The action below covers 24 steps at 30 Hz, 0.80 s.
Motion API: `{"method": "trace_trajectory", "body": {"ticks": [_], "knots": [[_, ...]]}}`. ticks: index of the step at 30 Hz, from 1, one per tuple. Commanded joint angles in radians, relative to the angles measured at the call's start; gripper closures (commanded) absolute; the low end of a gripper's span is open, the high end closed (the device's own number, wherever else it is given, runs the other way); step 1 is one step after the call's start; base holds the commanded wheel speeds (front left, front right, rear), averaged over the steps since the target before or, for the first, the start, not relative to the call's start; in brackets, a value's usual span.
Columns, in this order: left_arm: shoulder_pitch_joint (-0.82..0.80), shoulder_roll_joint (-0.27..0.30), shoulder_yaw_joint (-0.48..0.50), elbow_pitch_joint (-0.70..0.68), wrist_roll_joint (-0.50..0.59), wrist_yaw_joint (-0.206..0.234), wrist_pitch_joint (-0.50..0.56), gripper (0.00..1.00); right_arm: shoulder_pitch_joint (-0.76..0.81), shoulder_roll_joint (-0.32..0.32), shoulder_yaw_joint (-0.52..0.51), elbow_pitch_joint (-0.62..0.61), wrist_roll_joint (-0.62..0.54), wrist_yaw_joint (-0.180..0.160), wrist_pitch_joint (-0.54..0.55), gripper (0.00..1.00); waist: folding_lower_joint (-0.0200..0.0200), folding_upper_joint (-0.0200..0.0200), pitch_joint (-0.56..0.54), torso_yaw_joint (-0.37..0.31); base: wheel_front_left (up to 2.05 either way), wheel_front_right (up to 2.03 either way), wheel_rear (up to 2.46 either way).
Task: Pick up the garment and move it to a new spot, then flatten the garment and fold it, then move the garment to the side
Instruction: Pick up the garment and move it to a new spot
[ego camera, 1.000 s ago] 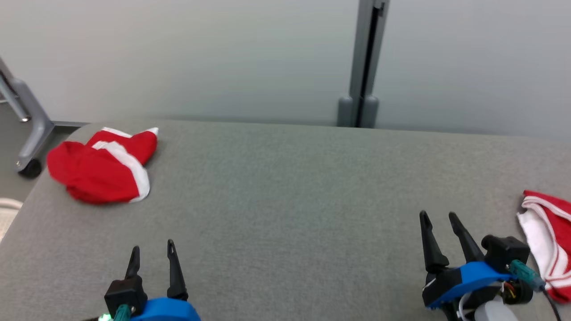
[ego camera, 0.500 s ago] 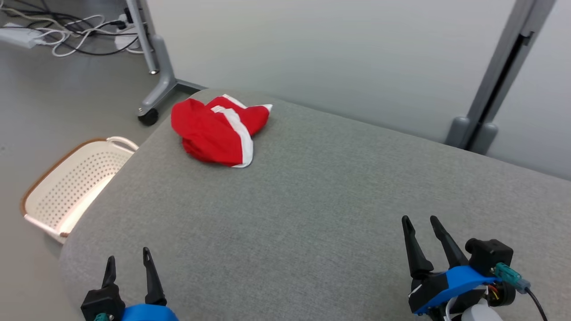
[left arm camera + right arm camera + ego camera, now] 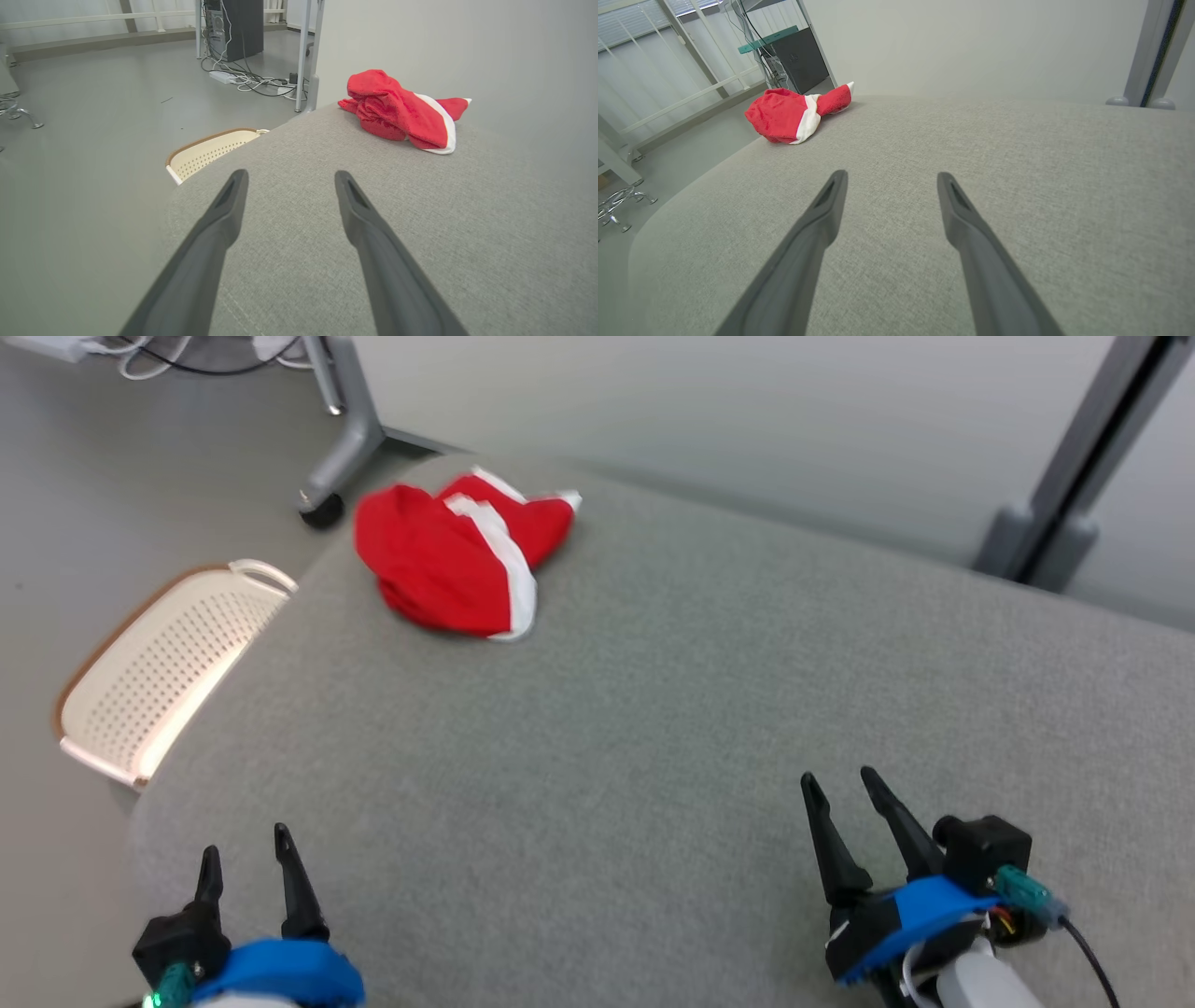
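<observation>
A crumpled red garment [image 3: 448, 555] with white stripes lies bunched near the far left corner of the grey padded table [image 3: 653, 728]. The left wrist view shows the garment [image 3: 402, 114] ahead and to the right, and the right wrist view has the garment [image 3: 791, 115] far off to the left. My left gripper [image 3: 245, 859] hovers open at the near left edge of the table, nothing between its fingers. My right gripper [image 3: 843, 784] stands open at the near right, also empty. Both are well short of the garment.
A cream perforated laundry basket [image 3: 149, 672] sits on the floor left of the table, also seen as the basket [image 3: 210, 149] from the left wrist. A wheeled stand leg [image 3: 341, 429] and cables lie beyond the corner. A grey post [image 3: 1074, 476] rises behind the table.
The head camera has swung left, so the basket and floor came into view and a second red and white cloth at the right left the picture. Both grippers stay open and empty.
</observation>
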<state>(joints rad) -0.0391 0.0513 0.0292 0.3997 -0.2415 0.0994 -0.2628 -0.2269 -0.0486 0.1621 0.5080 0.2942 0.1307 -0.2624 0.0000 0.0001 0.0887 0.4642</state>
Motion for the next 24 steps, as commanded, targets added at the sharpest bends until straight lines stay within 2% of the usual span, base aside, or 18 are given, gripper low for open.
{"method": "trace_trajectory", "body": {"ticks": [1, 6, 13, 24], "knots": [[-0.048, -0.002, 0.01, 0.011, -0.011, -0.015, -0.003, 0.0, -0.027, -0.004, 0.005, -0.008, -0.021, 0.0, -0.003, 0.0, 0.0, -0.0001, 0.029, -0.014, 0.0, 0.0, 0.0], [-0.195, -0.001, 0.045, 0.052, 0.009, -0.041, -0.003, 0.0, -0.068, -0.015, 0.036, -0.052, -0.07, 0.0, -0.003, 0.0, 0.0, -0.0001, 0.135, -0.07, 0.0, 0.0, 0.0], [-0.417, 0.018, 0.087, 0.153, 0.055, -0.046, -0.002, 0.0, -0.138, -0.067, 0.12, -0.14, -0.042, 0.0, -0.003, 0.0, 0.0, -0.0001, 0.275, -0.164, 0.0, 0.0, 0.0], [-0.694, 0.132, 0.146, 0.42, 0.098, 0.044, -0.003, 0.0, -0.219, -0.126, 0.219, -0.265, -0.001, 0.0, -0.003, 0.0, 0.0, -0.0001, 0.403, -0.29, 0.0, 0.0, 0.0]]}}
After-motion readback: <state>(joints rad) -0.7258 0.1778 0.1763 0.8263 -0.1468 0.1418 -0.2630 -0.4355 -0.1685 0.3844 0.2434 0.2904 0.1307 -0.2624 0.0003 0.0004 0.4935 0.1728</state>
